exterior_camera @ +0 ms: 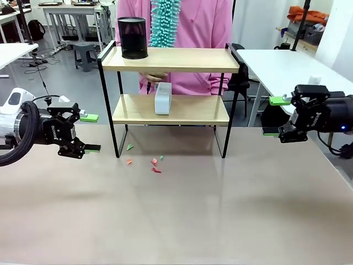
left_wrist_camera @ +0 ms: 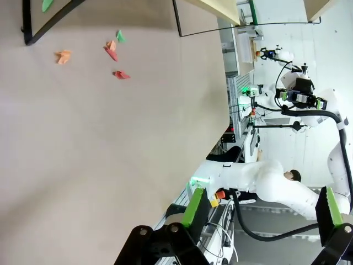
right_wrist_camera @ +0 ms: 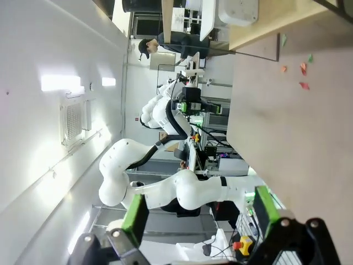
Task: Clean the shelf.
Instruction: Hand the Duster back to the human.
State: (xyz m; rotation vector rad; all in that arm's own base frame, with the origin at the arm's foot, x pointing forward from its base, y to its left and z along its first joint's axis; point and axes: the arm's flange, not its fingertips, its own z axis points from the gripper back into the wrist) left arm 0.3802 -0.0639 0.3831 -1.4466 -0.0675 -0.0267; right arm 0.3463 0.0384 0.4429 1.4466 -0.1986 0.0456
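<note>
The shelf (exterior_camera: 171, 59) stands at the table's far middle, two light wooden boards on a thin black frame. A black cylinder (exterior_camera: 132, 37) sits on its top board and a white box (exterior_camera: 163, 98) on the lower one. Behind it a person in pink holds a teal duster (exterior_camera: 164, 22). Small red, orange and green paper scraps (exterior_camera: 154, 162) lie on the table under and in front of the shelf. My left gripper (exterior_camera: 91, 132) hovers open at the left, well short of the shelf. My right gripper (exterior_camera: 276, 117) hovers open at the right. Both hold nothing.
The left wrist view shows the scraps (left_wrist_camera: 110, 51) beside a black shelf leg (left_wrist_camera: 49, 25), past my open gripper (left_wrist_camera: 263, 215). In the right wrist view the shelf boards (right_wrist_camera: 265, 25) and scraps (right_wrist_camera: 302, 69) lie far beyond my gripper (right_wrist_camera: 198, 215). White desks (exterior_camera: 287, 66) stand behind.
</note>
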